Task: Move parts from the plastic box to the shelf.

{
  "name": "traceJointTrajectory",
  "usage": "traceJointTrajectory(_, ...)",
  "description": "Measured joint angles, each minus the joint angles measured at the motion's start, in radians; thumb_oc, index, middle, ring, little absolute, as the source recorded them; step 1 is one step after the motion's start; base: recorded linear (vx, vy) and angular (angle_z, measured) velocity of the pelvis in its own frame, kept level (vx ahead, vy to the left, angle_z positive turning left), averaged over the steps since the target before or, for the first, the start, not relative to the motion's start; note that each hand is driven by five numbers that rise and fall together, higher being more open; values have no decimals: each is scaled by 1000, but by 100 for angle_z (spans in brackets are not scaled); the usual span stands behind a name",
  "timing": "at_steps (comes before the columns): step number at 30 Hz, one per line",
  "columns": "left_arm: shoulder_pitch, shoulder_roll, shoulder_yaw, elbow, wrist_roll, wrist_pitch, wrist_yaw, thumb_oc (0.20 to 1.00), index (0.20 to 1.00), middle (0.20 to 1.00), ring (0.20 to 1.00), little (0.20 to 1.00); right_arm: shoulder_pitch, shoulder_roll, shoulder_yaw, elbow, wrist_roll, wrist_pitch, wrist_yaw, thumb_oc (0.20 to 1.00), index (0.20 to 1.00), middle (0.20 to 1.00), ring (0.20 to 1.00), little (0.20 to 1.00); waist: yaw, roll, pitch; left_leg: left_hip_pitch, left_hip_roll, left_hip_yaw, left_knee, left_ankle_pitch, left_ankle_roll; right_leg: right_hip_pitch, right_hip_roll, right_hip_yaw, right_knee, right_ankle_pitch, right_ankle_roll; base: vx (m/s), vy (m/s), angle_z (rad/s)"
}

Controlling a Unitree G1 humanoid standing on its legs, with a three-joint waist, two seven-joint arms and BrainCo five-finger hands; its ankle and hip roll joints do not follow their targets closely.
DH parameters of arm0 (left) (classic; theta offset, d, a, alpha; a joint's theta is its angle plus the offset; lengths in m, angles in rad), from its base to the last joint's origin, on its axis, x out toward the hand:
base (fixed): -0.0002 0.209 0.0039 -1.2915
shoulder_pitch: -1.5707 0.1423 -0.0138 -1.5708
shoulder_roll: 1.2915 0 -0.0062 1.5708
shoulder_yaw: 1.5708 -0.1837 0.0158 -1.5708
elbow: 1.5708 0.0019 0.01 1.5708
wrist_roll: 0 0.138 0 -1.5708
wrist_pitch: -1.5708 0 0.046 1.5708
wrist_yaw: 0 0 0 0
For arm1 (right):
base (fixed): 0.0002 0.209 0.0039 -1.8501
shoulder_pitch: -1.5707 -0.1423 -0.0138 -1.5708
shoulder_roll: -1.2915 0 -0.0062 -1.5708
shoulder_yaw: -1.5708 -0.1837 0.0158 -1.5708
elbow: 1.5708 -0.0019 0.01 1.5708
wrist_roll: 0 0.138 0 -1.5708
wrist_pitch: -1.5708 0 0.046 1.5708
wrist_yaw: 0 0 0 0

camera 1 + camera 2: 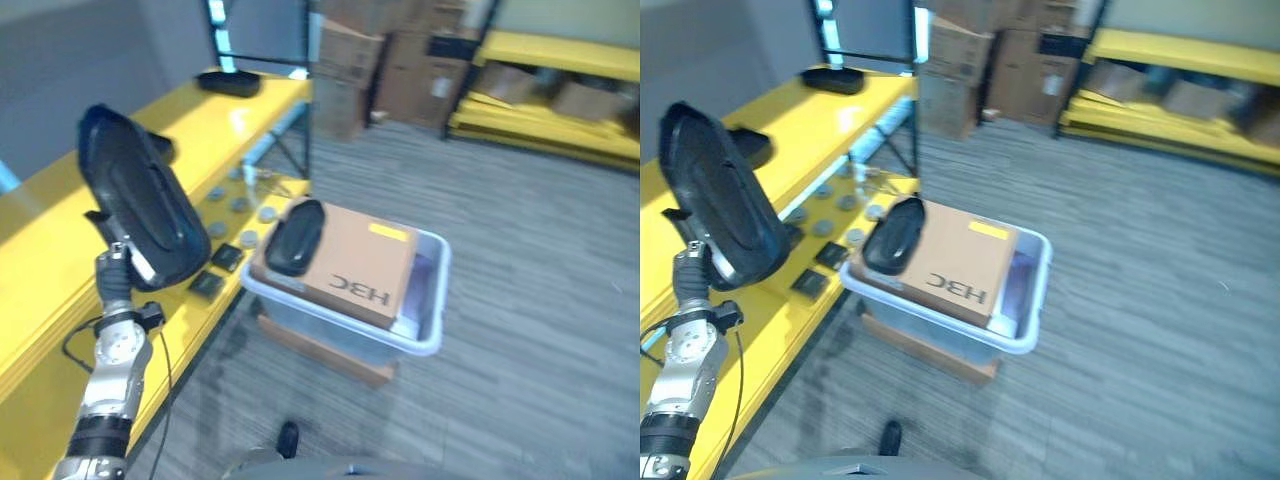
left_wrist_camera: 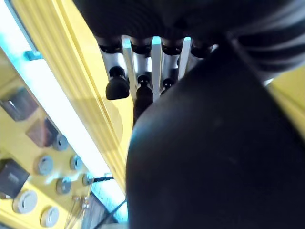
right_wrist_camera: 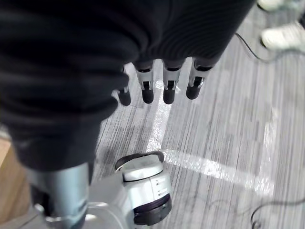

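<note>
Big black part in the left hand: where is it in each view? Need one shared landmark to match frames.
Left eye view: black part upright at left, raised over the yellow shelf.
Right eye view: same part, nearer the left edge.
Left wrist view: the large dark mass in front of the left hand.
Right wrist view: right hand open over grey floor.
Landmark: grey discs on the shelf, also in the left wrist view.

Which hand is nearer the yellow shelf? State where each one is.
Left. The left hand holds a black part right over the yellow shelf; the right hand hangs above the grey floor, away from it.
</note>
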Motion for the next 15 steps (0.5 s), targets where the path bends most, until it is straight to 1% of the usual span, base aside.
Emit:
traceJointTrajectory(1,24,2,13,-8,-3,-7,4,200,200,200,200,200,-9,-14,-5,-3,0,-1,12,1000,1000,1000,1000,1000,19,-4,1,-7,5,-2,-3,-6,-6,-5,6,-11,-5,8,-9,-75,-27,104)
traceJointTrajectory(2,53,5,29,-13,-13,-8,15,200,200,200,200,200,-27,-35,-5,-9,0,-6,21,1000,1000,1000,1000,1000,41,5,3,-19,9,-3,-4,-30,-25,-9,15,-24,-7,13,-19,-80,-7,35)
traceJointTrajectory(3,73,4,45,-15,-22,-8,24,200,200,200,200,200,-45,-53,-2,-17,-1,-8,29,1000,1000,1000,1000,1000,57,8,6,-36,9,-6,-4,-60,-40,-7,21,-42,-8,22,-29,-94,14,49)
traceJointTrajectory(4,89,5,53,-15,-31,-9,26,200,200,200,200,200,-58,-68,-2,-26,-1,-8,42,1000,1000,1000,1000,1000,67,7,5,-52,8,-10,-4,-103,-66,-12,20,-63,-15,33,-39,-114,25,68)
traceJointTrajectory(5,92,7,61,-17,-40,-8,29,200,200,200,200,200,-68,-75,-1,-36,-9,-2,54,1000,1000,1000,1000,1000,75,-26,20,-58,-2,-5,4,-125,-71,-23,-17,-104,-39,43,-59,-146,30,75)
traceJointTrajectory(6,103,7,75,-13,-41,-8,40,200,200,200,200,200,-86,-79,-1,-36,-34,12,64,1000,1000,1000,1000,1000,99,-47,28,-73,-27,14,48,-100,-31,-30,-46,-124,-47,57,-65,-167,44,60)
traceJointTrajectory(7,111,4,87,-15,-41,-8,44,200,200,200,200,200,-102,-86,-1,-29,-39,25,68,1000,1000,1000,1000,1000,119,-46,36,-68,-25,34,70,-108,-29,-31,-51,-136,-41,73,-51,-143,60,68)
traceJointTrajectory(8,111,-1,86,-14,-42,-12,42,200,200,200,200,200,-108,-100,8,-8,-39,27,70,1000,1000,1000,1000,1000,121,-26,40,-65,0,57,80,-122,-35,-27,-36,-180,-43,71,-48,-87,69,112)
traceJointTrajectory(9,97,-17,75,-18,-43,-13,32,200,200,200,200,200,-99,-115,24,15,-40,32,72,1000,1000,1000,1000,1000,111,25,38,-65,47,79,51,-112,-21,-22,-5,-236,-31,61,-44,-60,85,154)
traceJointTrajectory(10,78,-27,68,-18,-46,-14,18,200,200,200,200,200,-100,-111,22,33,-40,35,71,1000,1000,1000,1000,1000,106,27,62,-75,69,140,38,-98,-14,-23,-10,-291,-14,56,-44,-31,88,149)
traceJointTrajectory(11,77,-28,67,-25,-49,-15,15,200,200,200,200,200,-103,-101,22,36,-40,40,71,1000,1000,1000,1000,1000,110,29,71,-85,79,196,38,-136,-21,-24,-19,-314,-10,55,-46,5,151,175)
traceJointTrajectory(12,68,-29,62,-26,-50,-18,-2,200,200,200,200,200,-106,-84,11,35,-41,38,69,1000,1000,1000,1000,1000,107,15,110,-105,88,367,35,-201,-30,-11,-59,-412,-4,44,-41,24,123,173)
traceJointTrajectory(13,68,-32,50,-24,-51,-20,-4,200,200,200,200,200,-109,-81,-8,33,-41,33,68,1000,1000,1000,1000,1000,101,14,127,-105,96,432,42,-182,-24,-4,-81,-452,9,35,-36,64,135,171)
traceJointTrajectory(14,74,-34,43,-22,-57,-20,-7,200,200,200,200,200,-115,-80,-10,34,-40,30,64,1000,1000,1000,1000,1000,102,10,137,-99,96,469,56,-164,-20,1,-101,-469,20,20,-33,100,80,95)
traceJointTrajectory(15,81,-35,43,-20,-58,-20,-9,200,200,200,200,200,-118,-82,-16,33,-40,28,60,1000,1000,1000,1000,1000,106,14,137,-85,96,470,71,-161,-19,-1,-111,-470,35,-4,-20,146,99,65)
